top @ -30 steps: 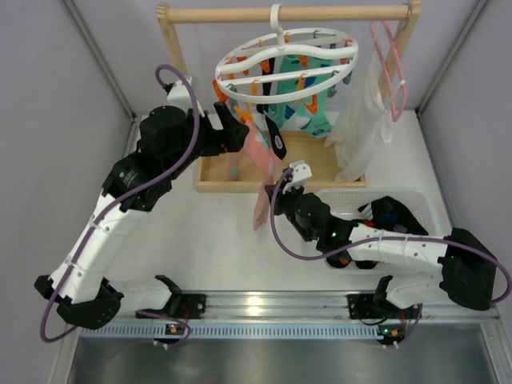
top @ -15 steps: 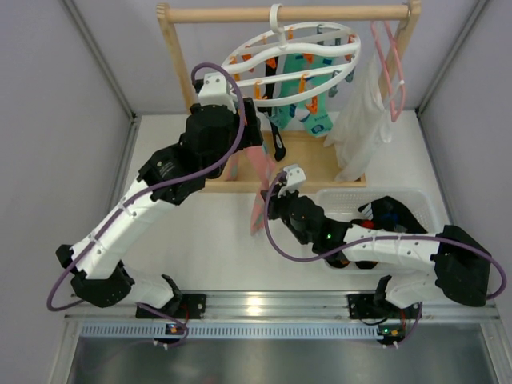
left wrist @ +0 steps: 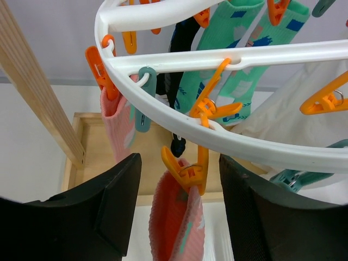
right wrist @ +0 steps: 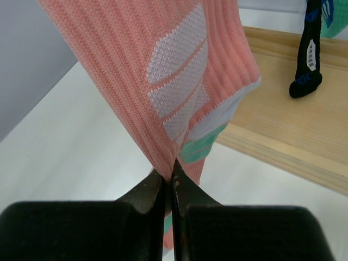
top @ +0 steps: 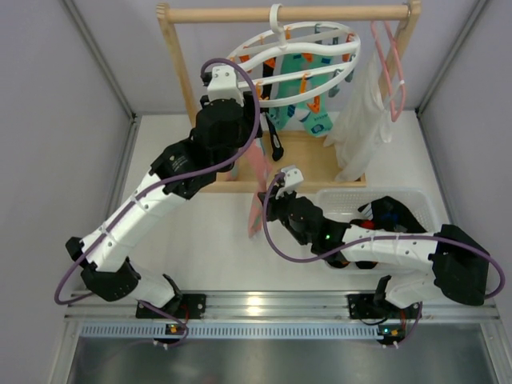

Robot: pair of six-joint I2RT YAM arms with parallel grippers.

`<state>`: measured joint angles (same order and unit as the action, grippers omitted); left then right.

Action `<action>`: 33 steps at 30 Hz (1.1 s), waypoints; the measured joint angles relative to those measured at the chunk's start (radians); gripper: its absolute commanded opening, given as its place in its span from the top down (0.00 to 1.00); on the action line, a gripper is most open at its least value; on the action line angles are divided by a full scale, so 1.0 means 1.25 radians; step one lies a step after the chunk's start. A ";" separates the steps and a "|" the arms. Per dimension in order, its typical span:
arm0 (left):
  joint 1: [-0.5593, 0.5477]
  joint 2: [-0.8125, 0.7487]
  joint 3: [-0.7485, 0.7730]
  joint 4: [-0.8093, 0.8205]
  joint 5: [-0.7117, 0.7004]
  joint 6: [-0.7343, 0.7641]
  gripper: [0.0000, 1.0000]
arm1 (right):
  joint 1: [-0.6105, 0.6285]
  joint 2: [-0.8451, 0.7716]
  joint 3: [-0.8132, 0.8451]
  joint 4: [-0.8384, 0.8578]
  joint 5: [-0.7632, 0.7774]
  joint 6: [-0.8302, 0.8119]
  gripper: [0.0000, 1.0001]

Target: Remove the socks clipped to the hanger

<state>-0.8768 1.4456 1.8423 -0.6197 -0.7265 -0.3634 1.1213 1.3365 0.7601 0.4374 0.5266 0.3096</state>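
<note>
The white ring hanger [top: 292, 68] hangs tilted from the rail and also fills the top of the left wrist view [left wrist: 228, 60]. A pink sock [top: 258, 172] hangs from an orange clip [left wrist: 187, 171] on it. My left gripper [left wrist: 179, 212] is open, one finger on each side of that clip and the sock's cuff, touching neither. My right gripper [right wrist: 168, 176] is shut on the lower part of the same pink sock [right wrist: 179, 81] and pulls it taut. A second pink sock [left wrist: 117, 122], teal socks [left wrist: 239, 49] and a black sock [right wrist: 307, 60] hang clipped.
The wooden rail frame [top: 288, 14] stands on a wooden base tray [top: 312, 168]. A white garment [top: 360, 120] hangs on a pink wire hanger [top: 388, 60] at the right. A white basket [top: 416, 198] with dark items sits under my right arm.
My left arm has swung right to the hanger's near rim, and its open jaws now straddle the orange clip. The hanger has tilted. My right gripper keeps hold of the pink sock.
</note>
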 measured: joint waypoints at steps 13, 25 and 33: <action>0.000 0.032 0.000 0.052 -0.006 0.038 0.58 | 0.002 0.006 0.000 0.008 -0.026 -0.001 1.00; 0.000 0.038 0.000 0.081 -0.021 0.056 0.77 | 0.002 0.003 -0.014 0.007 -0.034 -0.002 1.00; 0.001 0.039 -0.007 0.085 -0.020 0.056 0.69 | 0.004 -0.092 -0.069 -0.022 -0.073 -0.003 1.00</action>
<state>-0.8757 1.4948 1.8336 -0.5133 -0.7517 -0.2932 1.1259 1.2209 0.6743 0.4095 0.4351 0.3061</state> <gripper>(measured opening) 0.328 0.007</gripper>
